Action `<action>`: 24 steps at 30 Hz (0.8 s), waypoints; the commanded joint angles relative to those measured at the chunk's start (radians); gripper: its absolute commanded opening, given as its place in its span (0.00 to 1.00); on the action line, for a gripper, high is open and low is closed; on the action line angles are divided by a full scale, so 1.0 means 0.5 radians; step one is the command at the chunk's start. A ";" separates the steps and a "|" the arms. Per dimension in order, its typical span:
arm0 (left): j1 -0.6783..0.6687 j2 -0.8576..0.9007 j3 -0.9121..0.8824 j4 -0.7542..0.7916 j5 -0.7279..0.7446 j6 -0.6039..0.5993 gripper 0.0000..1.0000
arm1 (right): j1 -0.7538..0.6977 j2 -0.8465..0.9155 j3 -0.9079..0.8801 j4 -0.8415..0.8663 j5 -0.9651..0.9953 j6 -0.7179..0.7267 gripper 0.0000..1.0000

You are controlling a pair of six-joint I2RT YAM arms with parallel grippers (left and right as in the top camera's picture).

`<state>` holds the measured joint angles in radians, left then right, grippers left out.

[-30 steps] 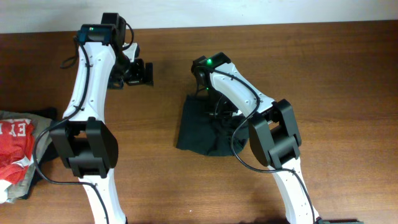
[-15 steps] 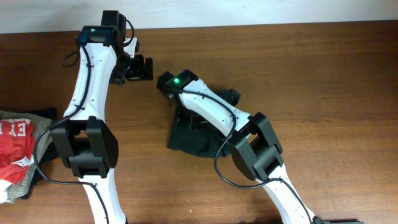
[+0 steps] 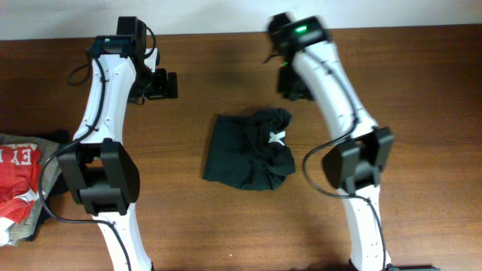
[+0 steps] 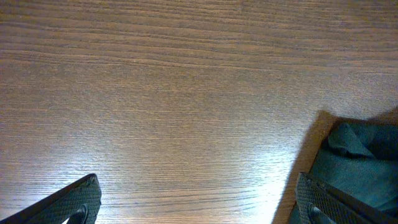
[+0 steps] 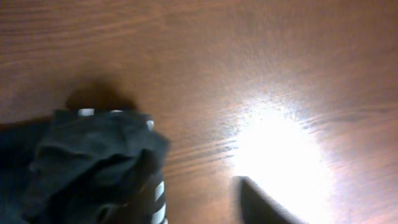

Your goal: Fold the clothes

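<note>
Overhead view: the left pincer [image 3: 160,84] hangs over the brown wooden table [image 3: 422,113] with bare wood under it. The right pincer [image 3: 294,83] is held over the far part of the table, and it is blurred here. The crumpled dark blackish-green soft T-shirt [image 3: 248,150] lies on the wood between the two pincers and nearer the arms' bases than either. It is apart from both. Part of its white print shows on the side nearer the right pincer. Well away from the left pincer, at the table's edge beyond the left arm, a red garment with white letters [image 3: 19,177] lies on top of a grey-beige garment [image 3: 15,226].

Left wrist view: the left pincer [image 4: 198,183] stands wide open with nothing between its two black fingers [image 4: 68,202], only wood grain. The dark T-shirt [image 4: 360,162] lies just beyond the finger at the picture's right edge. It does not touch that finger.

Right wrist view: the picture is blurred. One dark finger [image 5: 264,204] of the right pincer shows at the bottom edge over glare on the wood. The bunched T-shirt [image 5: 87,168], with bits of white on it, lies to that finger's left. The other finger cannot be separated from the dark cloth, so I cannot tell how the right pincer's jaws stand.
</note>
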<state>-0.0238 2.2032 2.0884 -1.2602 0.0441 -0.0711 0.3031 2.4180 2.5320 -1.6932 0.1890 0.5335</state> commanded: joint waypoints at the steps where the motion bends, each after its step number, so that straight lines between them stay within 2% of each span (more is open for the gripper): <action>1: 0.014 0.018 -0.021 -0.010 -0.092 0.010 0.99 | -0.127 -0.087 -0.211 -0.011 -0.327 -0.172 0.04; 4: 0.019 0.018 -0.021 -0.003 -0.227 0.011 0.99 | -0.109 -0.086 -0.443 0.007 -0.336 -0.296 0.04; 6: 0.029 0.018 -0.021 -0.030 -0.226 0.011 0.99 | -0.040 -0.086 -0.743 0.181 -0.439 -0.334 0.04; 9: 0.042 0.018 -0.021 -0.074 -0.226 0.010 0.99 | -0.011 -0.085 -0.967 0.436 -0.642 -0.334 0.04; 12: 0.045 0.018 -0.021 -0.074 -0.225 0.010 0.99 | 0.039 -0.087 -0.930 0.505 -0.741 -0.333 0.04; 17: 0.050 0.018 -0.021 -0.030 -0.224 0.010 0.99 | 0.353 -0.089 -0.685 0.410 -0.738 -0.333 0.04; 21: 0.050 0.018 -0.021 -0.031 -0.224 0.010 0.99 | 0.569 -0.085 -0.681 0.443 -0.742 -0.317 0.04; 24: 0.050 0.018 -0.021 -0.043 -0.216 0.010 0.99 | 0.584 -0.079 -0.686 0.465 -0.755 -0.266 0.06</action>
<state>-0.0078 2.2032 2.0869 -1.2781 -0.0605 -0.0711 0.5968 2.3962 2.1754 -1.4677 -0.1730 0.3740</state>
